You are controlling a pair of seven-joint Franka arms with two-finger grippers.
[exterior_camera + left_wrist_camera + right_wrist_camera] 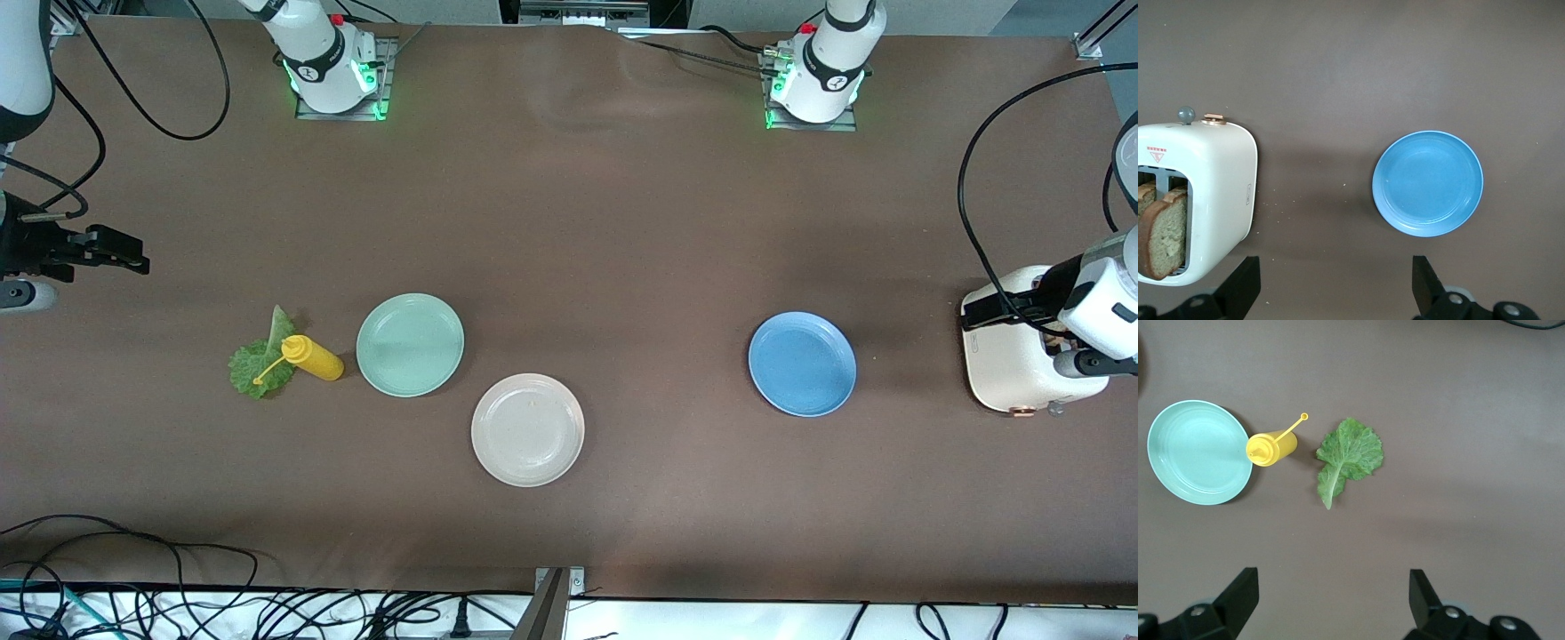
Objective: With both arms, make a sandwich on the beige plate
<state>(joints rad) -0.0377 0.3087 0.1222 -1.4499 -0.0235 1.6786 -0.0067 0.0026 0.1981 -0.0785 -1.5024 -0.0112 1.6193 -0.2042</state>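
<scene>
The beige plate (528,429) lies bare near the table's middle, the plate nearest the front camera. No made-up sandwich shows. Two brown bread slices (1165,233) stand in the slots of a white toaster (1211,193) at the left arm's end. A ruffled green lettuce leaf (1348,457) lies flat on the table toward the right arm's end. My left gripper (1336,283) hangs open and empty over the toaster's edge (982,311). My right gripper (1333,600) hangs open and empty over bare table at the right arm's end (133,253), apart from the leaf.
A yellow squeeze bottle (313,357) stands between the leaf (262,364) and a mint-green plate (410,344). A blue plate (802,363) lies between the beige plate and the toaster (1013,360). Cables run along the table's near edge.
</scene>
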